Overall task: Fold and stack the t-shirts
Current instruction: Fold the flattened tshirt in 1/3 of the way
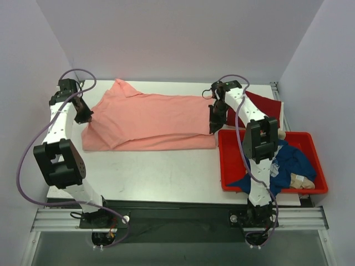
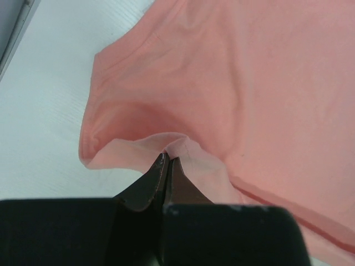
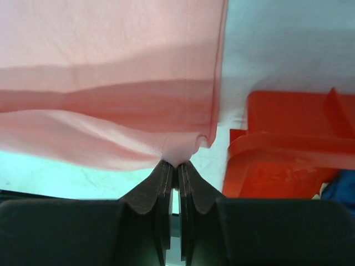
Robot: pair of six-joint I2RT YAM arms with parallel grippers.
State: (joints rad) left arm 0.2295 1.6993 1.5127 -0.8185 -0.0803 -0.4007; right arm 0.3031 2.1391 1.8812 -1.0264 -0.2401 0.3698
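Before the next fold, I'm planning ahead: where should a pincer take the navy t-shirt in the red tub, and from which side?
Probably a raised fold of the navy t-shirt, coming straight down from above: it lies crumpled in the red tub, whose walls block a sideways approach, and flat parts give little to pinch.

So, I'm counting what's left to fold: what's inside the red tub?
A crumpled navy shirt lies in the tub, with a beige cloth at its near right corner. The right arm crosses over it, hiding whatever lies beneath the arm or the shirt.
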